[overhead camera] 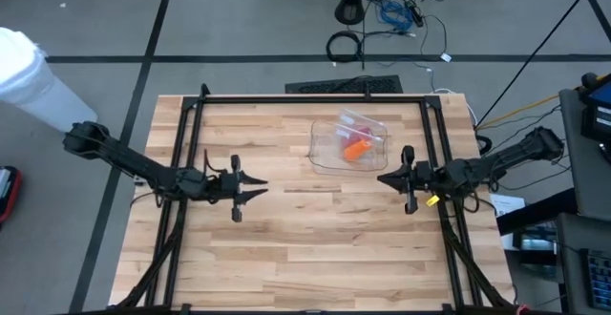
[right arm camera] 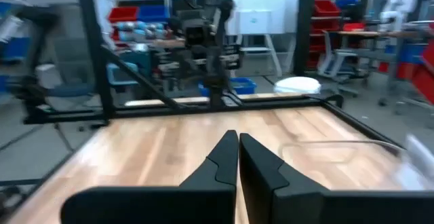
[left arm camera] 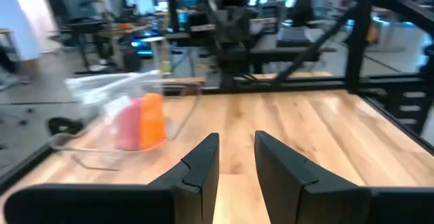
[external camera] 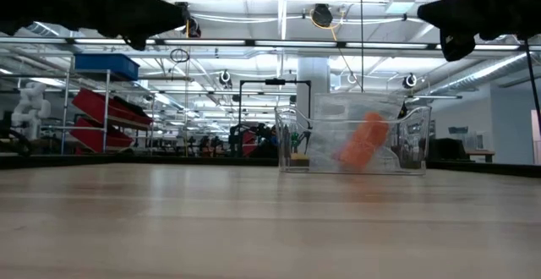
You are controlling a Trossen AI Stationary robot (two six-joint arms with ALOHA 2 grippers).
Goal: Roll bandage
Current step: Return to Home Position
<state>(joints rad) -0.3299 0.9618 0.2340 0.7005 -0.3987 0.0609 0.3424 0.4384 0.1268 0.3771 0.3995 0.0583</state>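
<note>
Packed away — nothing left to hold
The zip bag [overhead camera: 361, 127] with its orange bandage [overhead camera: 355, 149] lies in the transparent bin [overhead camera: 319, 155]. The left gripper [overhead camera: 252, 188], jaws slightly parted, and the right gripper [overhead camera: 388, 178], jaws closed, hang empty beside it — the job seems done.

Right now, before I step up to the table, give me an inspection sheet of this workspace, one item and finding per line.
Surface: light wooden plank tabletop, bare around the bin.
Job's things: clear plastic bin at far right-centre, containing a transparent zip bag with an orange rolled bandage.
Clutter: nothing seen.
Grippers: left end effector open, empty, raised over left-centre; right end effector shut, empty, raised by the bin's near right corner.
Cables: black and blue cables tangled on the floor beyond the table; none seen on the tabletop.
Surroundings: black metal frame around the table; shelving with red bins in the room behind.
</note>
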